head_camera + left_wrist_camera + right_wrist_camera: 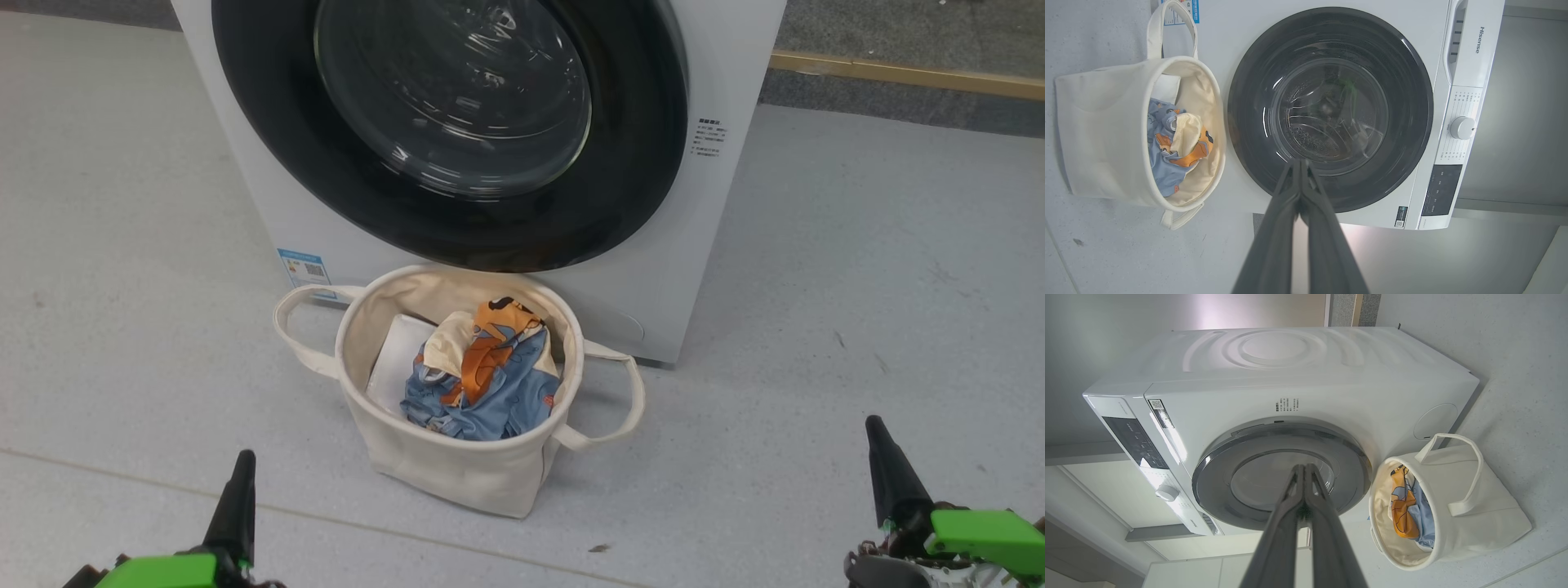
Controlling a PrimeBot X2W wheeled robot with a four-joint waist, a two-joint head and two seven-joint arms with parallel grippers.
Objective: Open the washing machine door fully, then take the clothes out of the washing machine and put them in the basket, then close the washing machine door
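Observation:
The white washing machine (710, 212) stands ahead, its round black-rimmed door (457, 122) lying flat against the front, closed. Right in front of it sits the cream basket (457, 465) holding the light-blue and orange printed clothes (482, 376) on a flat white sheet (400, 359). My left gripper (238, 482) is at the lower left, shut and empty, well short of the basket. My right gripper (886, 457) is at the lower right, shut and empty. In the left wrist view the door (1331, 106) and basket (1098, 130) appear beyond the left gripper (1300, 163); in the right wrist view the right gripper (1303, 467) points at the door (1282, 473).
Grey floor (857, 310) surrounds the machine and basket. A yellow strip (906, 73) runs along the far right. The machine's control panel and white dial (1461, 127) are in the left wrist view. A basket handle (620, 400) sticks out toward the right.

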